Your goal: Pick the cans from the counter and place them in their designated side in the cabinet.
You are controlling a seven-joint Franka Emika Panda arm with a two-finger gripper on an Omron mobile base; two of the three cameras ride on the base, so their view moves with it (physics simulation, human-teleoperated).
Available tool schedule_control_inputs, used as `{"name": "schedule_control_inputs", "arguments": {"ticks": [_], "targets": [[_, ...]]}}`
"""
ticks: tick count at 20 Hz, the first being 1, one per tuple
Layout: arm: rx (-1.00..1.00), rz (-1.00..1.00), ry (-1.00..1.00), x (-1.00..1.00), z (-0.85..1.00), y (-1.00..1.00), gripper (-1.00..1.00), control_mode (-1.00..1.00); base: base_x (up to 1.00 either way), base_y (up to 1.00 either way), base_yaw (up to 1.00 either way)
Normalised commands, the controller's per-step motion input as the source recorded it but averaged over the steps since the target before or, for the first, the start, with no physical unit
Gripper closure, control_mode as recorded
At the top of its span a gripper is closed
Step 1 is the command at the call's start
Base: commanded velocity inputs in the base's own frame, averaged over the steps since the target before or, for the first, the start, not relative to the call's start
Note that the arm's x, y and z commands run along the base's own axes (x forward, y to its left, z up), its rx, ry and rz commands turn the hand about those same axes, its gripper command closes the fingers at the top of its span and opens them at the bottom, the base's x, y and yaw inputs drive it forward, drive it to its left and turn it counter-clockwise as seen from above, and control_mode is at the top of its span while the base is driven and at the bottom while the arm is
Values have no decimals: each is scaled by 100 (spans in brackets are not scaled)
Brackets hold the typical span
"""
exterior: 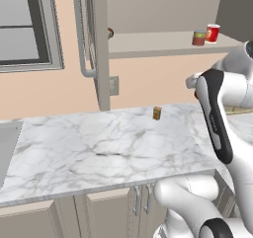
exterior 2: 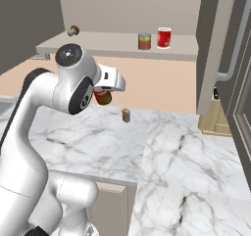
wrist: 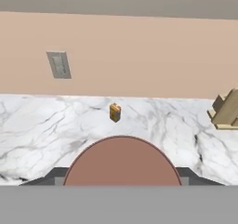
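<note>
The white marble counter (exterior: 99, 148) spreads across the lower half of both base views, grey-veined, running back to the peach wall (wrist: 139, 56); above it hangs the beige wall cabinet (exterior 2: 117, 46), its tall door (exterior: 96, 44) swung open with the long grey bar handle (exterior: 80, 32) facing out; a second grey bar handle (exterior 2: 234, 39) shows on the door at the right of the right base view. The white arm (exterior 2: 54, 98) rises over the counter's front edge, and its gripper (exterior 2: 104, 94) is closed around a dark red can (exterior 2: 103, 97), held up clear of the counter and below the shelf; in the hand view the can's round reddish-brown top (wrist: 122, 161) sits large between the dark fingertips (wrist: 46, 176). On the cabinet shelf stand the shorter can with the teal top (exterior 2: 144, 41) and, just beside it on the right, a bright red can with a white rim (exterior 2: 164, 37); a small brown knob-like object (exterior 2: 73, 31) lies at the shelf's left end. A wooden block (wrist: 225, 110) sits at the counter's right against the wall; a grey wall outlet (wrist: 59, 64) is set into the wall; a small orange-yellow box (exterior: 157, 113) stands alone near the back of the counter.
</note>
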Motion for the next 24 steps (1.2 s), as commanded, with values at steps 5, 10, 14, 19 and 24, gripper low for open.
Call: {"name": "schedule_control_inputs", "arguments": {"ticks": [5, 10, 14, 19, 24], "targets": [[-1, 0, -6, 0, 27, 0, 100, -100, 0, 0, 0], [-1, 0, -7, 4, 19, 0, 100, -100, 0, 0, 0], [-1, 0, -9, 8, 17, 0, 100, -100, 0, 0, 0], [-1, 0, -8, 7, 19, 0, 100, -100, 0, 0, 0], [-1, 0, -7, 0, 30, 0, 100, -100, 0, 0, 0]]}}
